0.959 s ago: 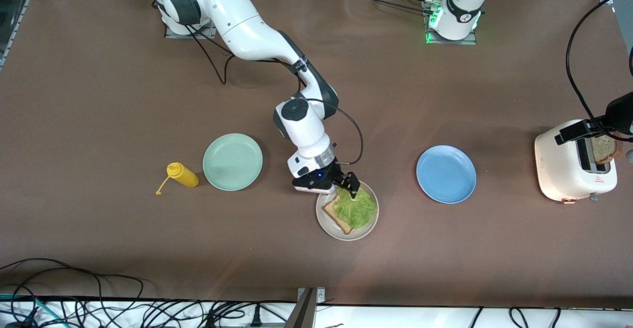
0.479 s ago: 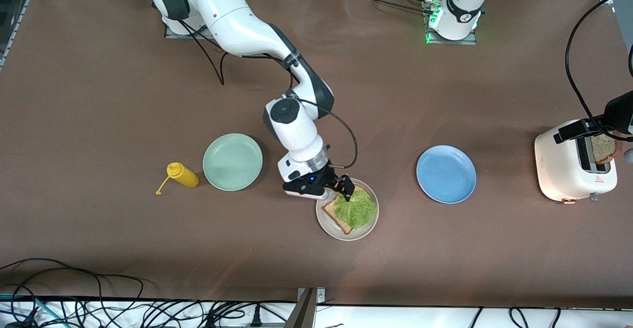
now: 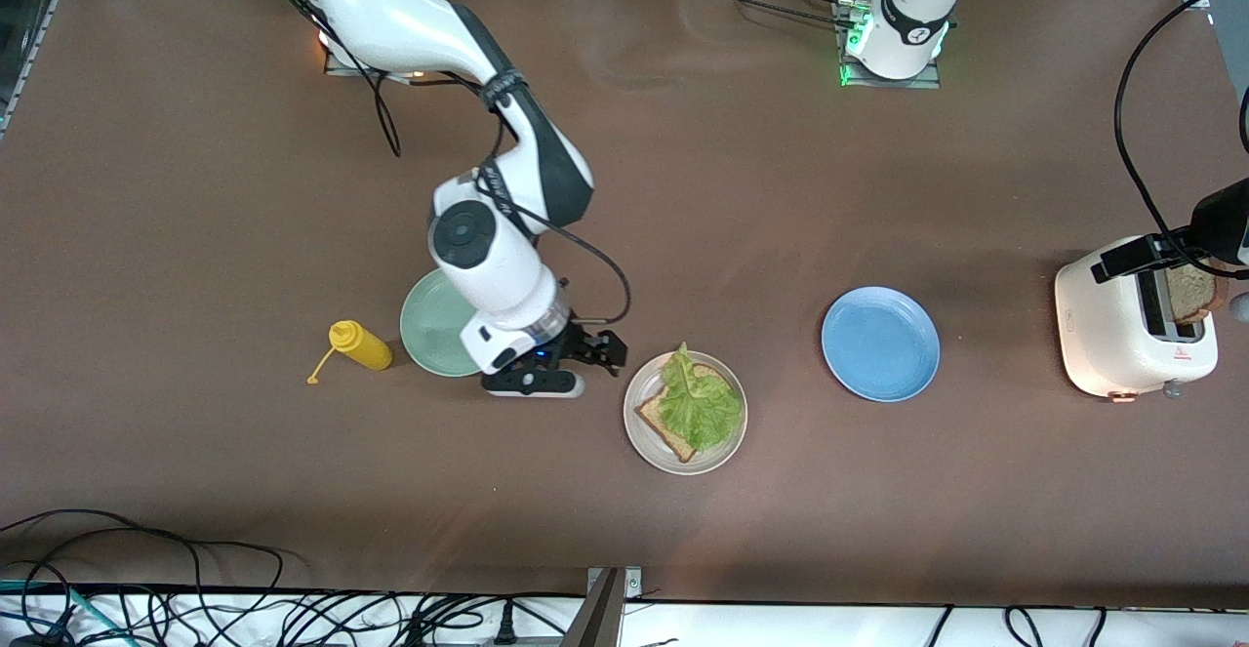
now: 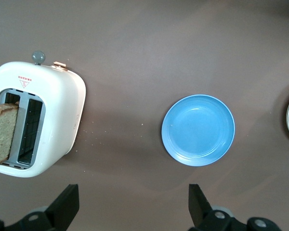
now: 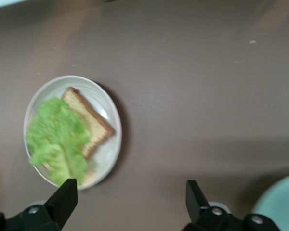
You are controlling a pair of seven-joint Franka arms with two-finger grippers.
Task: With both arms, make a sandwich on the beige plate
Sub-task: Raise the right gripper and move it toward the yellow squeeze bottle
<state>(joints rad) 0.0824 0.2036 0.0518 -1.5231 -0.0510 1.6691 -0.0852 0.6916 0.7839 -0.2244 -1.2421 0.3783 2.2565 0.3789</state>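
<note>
The beige plate (image 3: 636, 432) holds one slice of toast (image 3: 665, 434) with a green lettuce leaf (image 3: 698, 403) lying on it. My right gripper (image 3: 600, 349) is open and empty, between the mint-green plate and the beige plate. Its wrist view shows the plate (image 5: 113, 144), the toast (image 5: 89, 122) and the lettuce (image 5: 55, 139) off to one side of the open gripper (image 5: 130, 207). A second slice of toast (image 3: 1192, 291) stands in the white toaster (image 3: 1132, 330). My left gripper (image 3: 1161, 255) is open and empty, up over the toaster. Its wrist view (image 4: 132, 211) shows that slice (image 4: 2, 134).
A mint-green plate (image 3: 434, 325) and a yellow squeeze bottle (image 3: 361, 344) lie toward the right arm's end. A blue plate (image 3: 880, 343) lies between the beige plate and the toaster. Cables run along the table edge nearest the camera.
My right gripper has drawn away from the lettuce on the beige plate toward the mint-green plate. The lettuce stays on the toast. The left arm has not moved.
</note>
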